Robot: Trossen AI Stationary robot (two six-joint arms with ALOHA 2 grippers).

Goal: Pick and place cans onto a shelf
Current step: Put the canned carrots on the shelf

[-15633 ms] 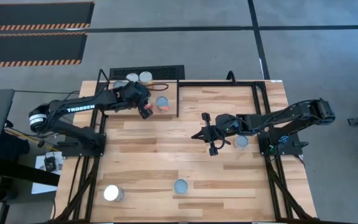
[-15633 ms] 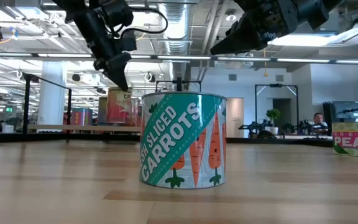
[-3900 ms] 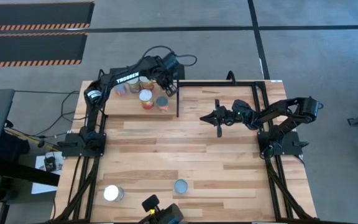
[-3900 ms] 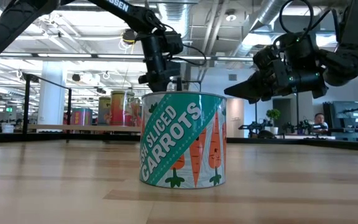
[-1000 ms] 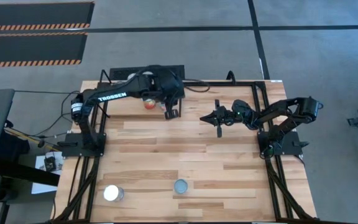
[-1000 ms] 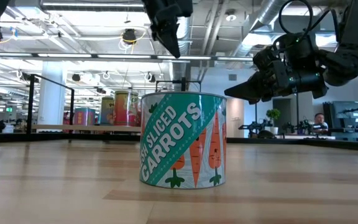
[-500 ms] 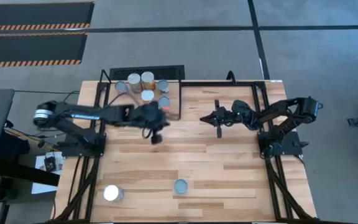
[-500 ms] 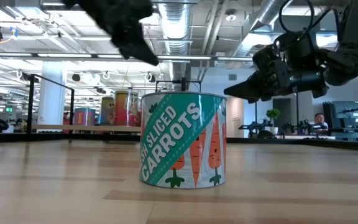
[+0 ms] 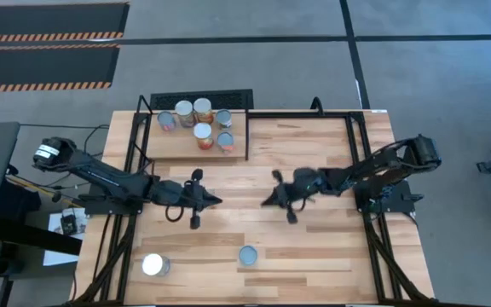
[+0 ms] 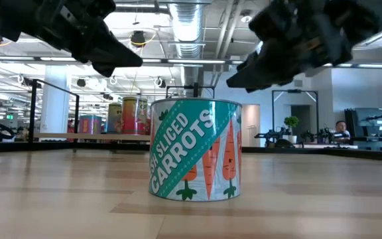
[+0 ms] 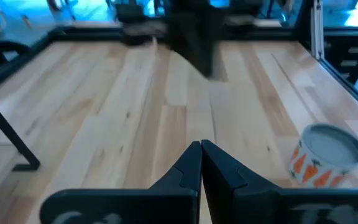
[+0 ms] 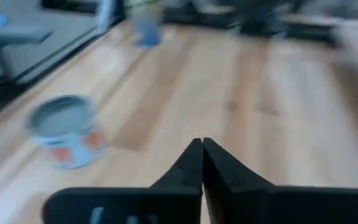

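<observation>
Bare tabletop (image 9: 228, 222) separates both closed hands (image 9: 215, 201)

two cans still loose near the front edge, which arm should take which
Right gripper for the carrots can, which sits nearer it. Left gripper for the white-topped can on its own side. Both grippers are shut and empty, so either seems free.

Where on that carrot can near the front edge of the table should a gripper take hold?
Around its round side wall, fingers opened wider than the can and lowered from straight above. The carrot can stands upright on the table with clear wood all round, so any side would probably work. Both the left gripper and right gripper are shut now.
</observation>
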